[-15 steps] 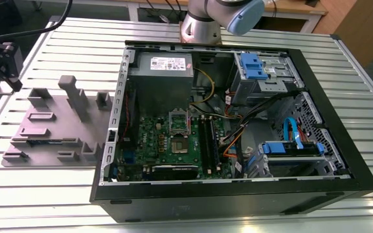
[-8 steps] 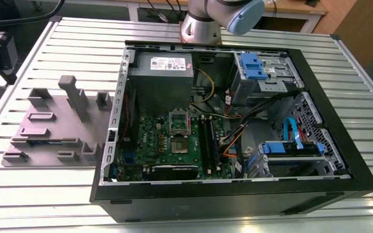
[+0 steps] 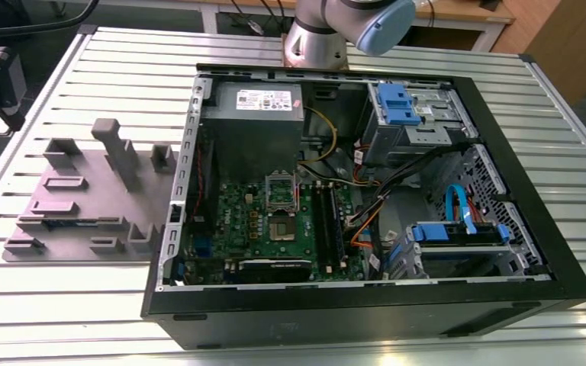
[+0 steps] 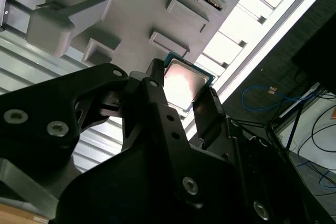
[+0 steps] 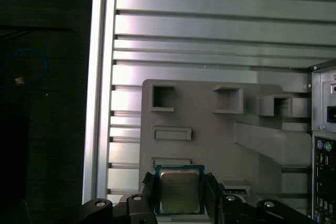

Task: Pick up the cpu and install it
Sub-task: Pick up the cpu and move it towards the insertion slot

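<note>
in the first wrist view the black two-fingered gripper (image 5: 180,195) is clamped on the cpu (image 5: 180,190), a small flat square chip with a pale silver-grey metal lid and a thin greenish rim showing round its edge. one of the fingers (image 5: 149,192) presses against each of two opposite sides of the chip, and the lid faces the camera. in the second wrist view the same gripper (image 4: 184,92) holds the cpu (image 4: 184,83) from below and to the side. a bright glare washes over much of the lid there, and the nearer part of the chip is hidden behind the dark fingers (image 4: 157,85) and the gripper body.

the chip's underside hangs clear. the cpu sits right between the fingertips, at the edge of a grey plastic fixture plate (image 5: 210,129) with raised rectangular pockets and posts. the chip shows against the plate's border, just beside a shallow slot.

the plate (image 3: 79,206) lies on a ribbed aluminium table (image 3: 120,297), at the exterior view's left of an open black desktop case (image 3: 354,324). inside the case a green motherboard (image 3: 257,244) carries a dark square socket (image 3: 281,227) with a metal frame, well apart from the plate. part of the grey robot arm (image 3: 344,27) shows at the far side of the case.
</note>
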Available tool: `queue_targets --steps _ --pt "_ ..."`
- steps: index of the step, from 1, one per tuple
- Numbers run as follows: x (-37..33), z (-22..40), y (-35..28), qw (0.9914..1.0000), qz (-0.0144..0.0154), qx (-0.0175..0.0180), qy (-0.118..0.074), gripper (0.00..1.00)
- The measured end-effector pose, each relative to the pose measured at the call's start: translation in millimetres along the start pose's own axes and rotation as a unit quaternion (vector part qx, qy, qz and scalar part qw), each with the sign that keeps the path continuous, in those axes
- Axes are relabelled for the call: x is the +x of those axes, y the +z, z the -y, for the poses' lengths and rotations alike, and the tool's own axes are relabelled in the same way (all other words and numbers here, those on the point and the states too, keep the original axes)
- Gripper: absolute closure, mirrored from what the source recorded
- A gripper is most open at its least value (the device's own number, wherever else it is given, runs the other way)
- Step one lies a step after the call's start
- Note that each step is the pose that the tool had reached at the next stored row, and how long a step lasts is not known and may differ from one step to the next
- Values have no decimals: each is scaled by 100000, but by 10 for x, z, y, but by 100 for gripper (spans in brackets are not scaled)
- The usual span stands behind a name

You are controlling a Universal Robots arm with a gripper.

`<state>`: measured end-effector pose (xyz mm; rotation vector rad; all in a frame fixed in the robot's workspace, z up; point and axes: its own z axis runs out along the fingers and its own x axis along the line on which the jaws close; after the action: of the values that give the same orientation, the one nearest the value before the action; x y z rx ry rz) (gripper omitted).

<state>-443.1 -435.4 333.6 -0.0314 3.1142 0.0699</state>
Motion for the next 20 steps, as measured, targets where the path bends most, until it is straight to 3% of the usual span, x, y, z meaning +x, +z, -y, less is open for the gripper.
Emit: queue_targets --steps 7,20 --pt "-90 2 2 100000 -6 4 0 53" --pt "-455 10 12 100000 -12 -2 -3 53"
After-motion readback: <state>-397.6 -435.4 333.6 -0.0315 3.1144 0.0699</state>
